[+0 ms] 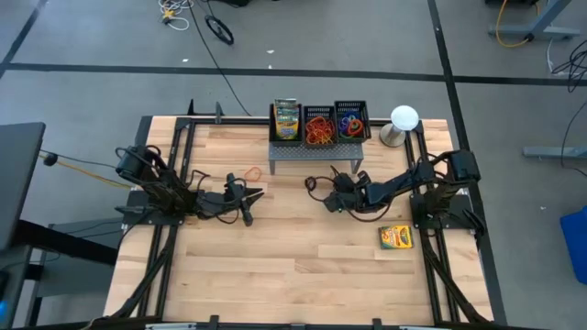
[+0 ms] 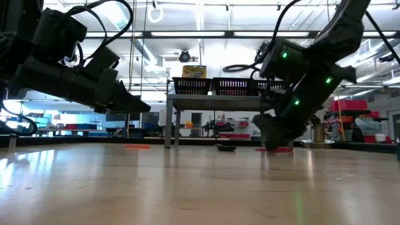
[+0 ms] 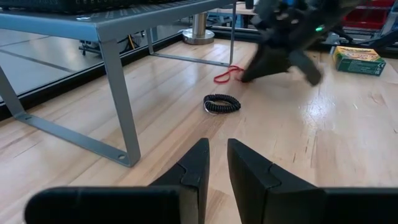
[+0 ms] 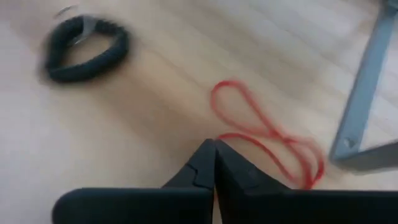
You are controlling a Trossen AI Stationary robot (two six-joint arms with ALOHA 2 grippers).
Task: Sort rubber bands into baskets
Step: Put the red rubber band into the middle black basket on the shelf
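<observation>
Three black mesh baskets (image 1: 319, 124) stand in a row on the grey stand (image 1: 316, 154); two hold rubber bands, and the left one holds a crayon box (image 1: 287, 119). On the table lie a twisted red band (image 4: 267, 134), a black band (image 4: 84, 46) and an orange band (image 1: 246, 174). My right gripper (image 4: 214, 149) is shut and low at the table, with its tips at the red band's near strand. My left gripper (image 3: 217, 155) is slightly open. It hovers left of the stand, with the black band (image 3: 222, 102) ahead of it. My right gripper comes slanting down from the table's right, and its shut fingertips (image 4: 208, 155) are right beside the red band's near strand (image 4: 239, 138). I cannot tell whether they touch it. The band lies flat on the table.
The stand's leg (image 4: 367, 93) is close behind the red band. A second crayon box (image 1: 395, 236) lies near the right arm's base. A white round-topped object (image 1: 404, 119) stands at the far right corner. Bare wood (image 1: 293, 266) fills the near half of the table.
</observation>
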